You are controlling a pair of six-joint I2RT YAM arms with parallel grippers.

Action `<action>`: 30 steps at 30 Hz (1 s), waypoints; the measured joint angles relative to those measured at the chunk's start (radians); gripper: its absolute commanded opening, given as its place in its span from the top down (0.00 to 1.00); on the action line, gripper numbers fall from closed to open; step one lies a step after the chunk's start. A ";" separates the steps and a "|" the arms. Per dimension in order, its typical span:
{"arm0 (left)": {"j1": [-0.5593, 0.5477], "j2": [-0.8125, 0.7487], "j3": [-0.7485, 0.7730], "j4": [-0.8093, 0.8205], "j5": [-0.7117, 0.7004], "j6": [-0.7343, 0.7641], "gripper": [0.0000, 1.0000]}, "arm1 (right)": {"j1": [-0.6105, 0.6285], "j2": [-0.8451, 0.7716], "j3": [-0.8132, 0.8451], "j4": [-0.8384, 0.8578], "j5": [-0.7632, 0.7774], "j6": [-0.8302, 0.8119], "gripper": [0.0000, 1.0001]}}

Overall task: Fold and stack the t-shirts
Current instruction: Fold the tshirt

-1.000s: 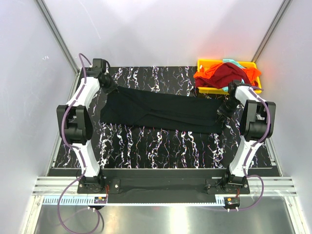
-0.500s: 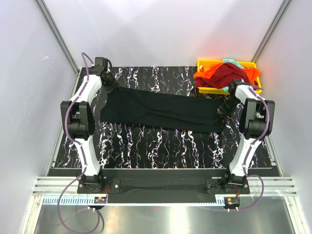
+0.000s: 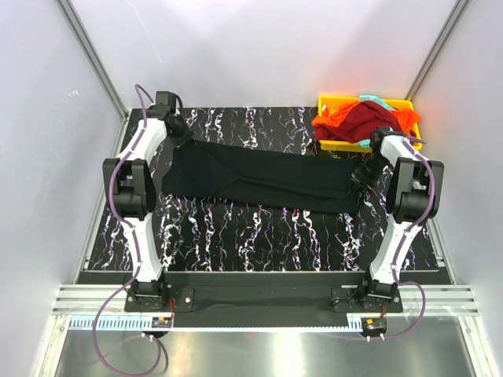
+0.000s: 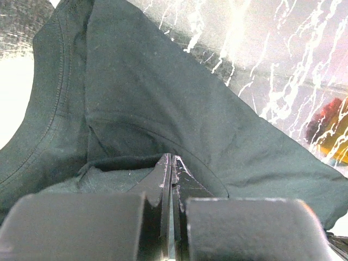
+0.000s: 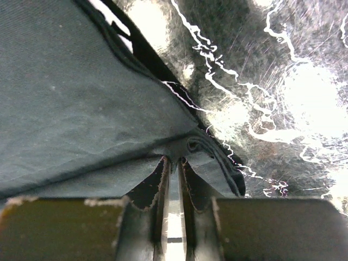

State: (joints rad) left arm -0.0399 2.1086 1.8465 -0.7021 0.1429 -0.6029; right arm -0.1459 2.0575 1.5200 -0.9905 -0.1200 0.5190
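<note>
Surface: black marbled tabletop (image 3: 251,236), white walls (image 3: 259,47) around.
Black t-shirt (image 3: 259,177): stretched nine to three o'clock.
Left gripper (image 3: 182,135): clamped on its edge.
Right gripper (image 3: 360,174): barely parted at hem, grip unclear.
Yellow tray (image 3: 326,100): one o'clock.

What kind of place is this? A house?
Probably not; it looks like a robot test booth. Plain white walls enclose a black marbled table with two white robot arms bolted at its near edge and a yellow plastic tray of clothes.

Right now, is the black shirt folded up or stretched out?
Stretched out: the black t-shirt lies as one long band across the table, its ends pinched by the left gripper and the right gripper.
</note>
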 measured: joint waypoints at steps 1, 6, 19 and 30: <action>0.000 0.006 0.004 -0.001 0.000 0.000 1.00 | -0.001 0.003 0.000 0.000 -0.002 0.000 0.83; 0.000 0.037 0.023 -0.002 0.000 -0.001 1.00 | -0.004 0.011 0.005 -0.003 -0.003 -0.003 0.78; 0.000 0.090 0.072 -0.001 -0.002 0.021 0.77 | -0.014 0.021 0.089 -0.032 0.017 -0.047 0.39; 0.003 -0.172 -0.144 0.004 -0.048 0.104 0.66 | 0.021 -0.110 0.078 -0.038 0.031 -0.097 0.31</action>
State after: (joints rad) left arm -0.0368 1.9369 1.7023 -0.6979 0.0944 -0.4988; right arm -0.1249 1.9472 1.5978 -1.0283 -0.0887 0.4221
